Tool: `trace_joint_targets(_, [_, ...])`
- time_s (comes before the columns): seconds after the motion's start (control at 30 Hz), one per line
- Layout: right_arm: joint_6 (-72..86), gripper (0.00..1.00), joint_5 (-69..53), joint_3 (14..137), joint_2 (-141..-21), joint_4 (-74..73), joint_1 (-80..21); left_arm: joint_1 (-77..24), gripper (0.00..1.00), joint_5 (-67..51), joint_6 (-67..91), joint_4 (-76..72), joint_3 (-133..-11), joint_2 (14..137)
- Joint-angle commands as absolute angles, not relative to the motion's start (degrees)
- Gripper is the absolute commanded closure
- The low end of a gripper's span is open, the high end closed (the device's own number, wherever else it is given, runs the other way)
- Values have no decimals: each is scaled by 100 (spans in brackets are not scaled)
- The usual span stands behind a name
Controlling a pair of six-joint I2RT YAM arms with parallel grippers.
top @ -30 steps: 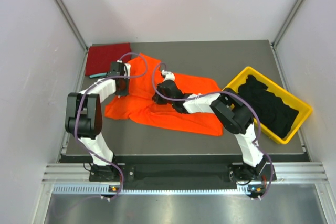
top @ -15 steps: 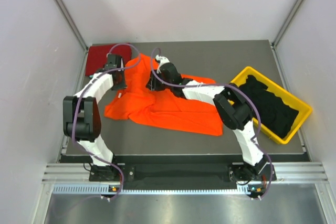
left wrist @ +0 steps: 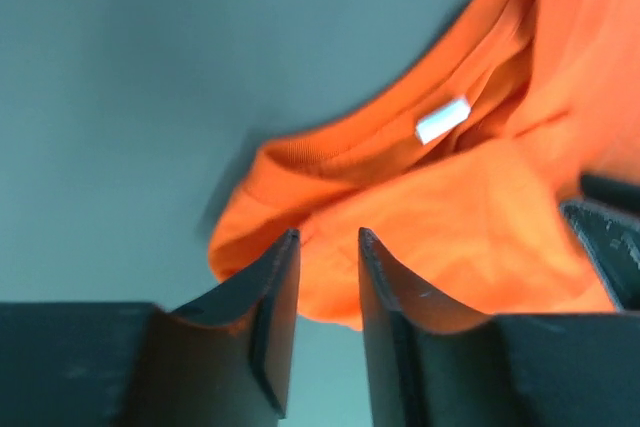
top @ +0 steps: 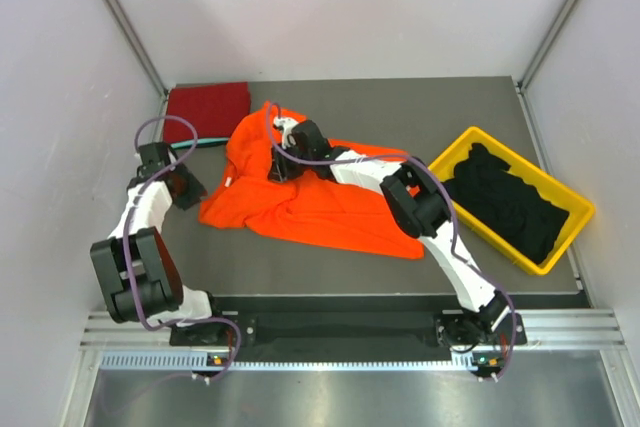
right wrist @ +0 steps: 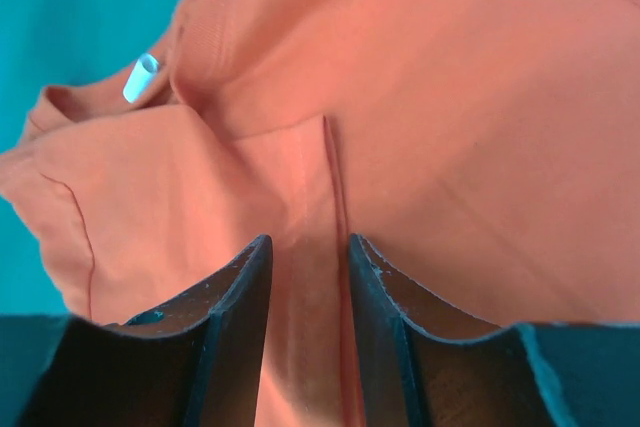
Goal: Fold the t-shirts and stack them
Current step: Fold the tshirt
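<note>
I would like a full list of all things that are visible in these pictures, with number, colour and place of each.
orange t-shirt: one, bright orange, spread crumpled in the middle of the table
dark red t-shirt: one, dark red, folded, far left corner
teal strip: one, at the dark red t-shirt's near edge; too small to identify
black t-shirts: number unclear, black, piled in the bin
bin: one, yellow, right side
table: one, dark grey
left end effector: black, open, beside the orange t-shirt's left edge
right end effector: black, open, over the orange t-shirt near its collar
</note>
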State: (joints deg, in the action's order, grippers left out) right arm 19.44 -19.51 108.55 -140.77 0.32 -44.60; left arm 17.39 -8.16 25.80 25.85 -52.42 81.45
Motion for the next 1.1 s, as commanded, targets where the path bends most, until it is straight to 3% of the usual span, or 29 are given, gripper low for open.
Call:
trace_joint_targets(0.0, [1617,62,-2180,11355,-14185,53,-4465,1661,63,-924,2698,2391,-4940,7709])
trace_joint_targets(0.13, [1521,62,-2153,11504,-14360,88,-4465,1652,56,-651,2707,2102,-4466,7243])
trace_joint_targets(0.4, [1512,60,-2233,12093,-14756,18,-4482,1652,54,-430,2979,2066,-4324,7743])
trace_joint_targets(0.77, [1582,57,-2136,12322,-14898,-237,-4491,1661,55,-316,3129,1582,-4166,8199])
trace_joint_targets(1.07, [1520,62,-2136,12507,-14994,-351,-4553,1652,59,-53,3024,1696,-4368,8481])
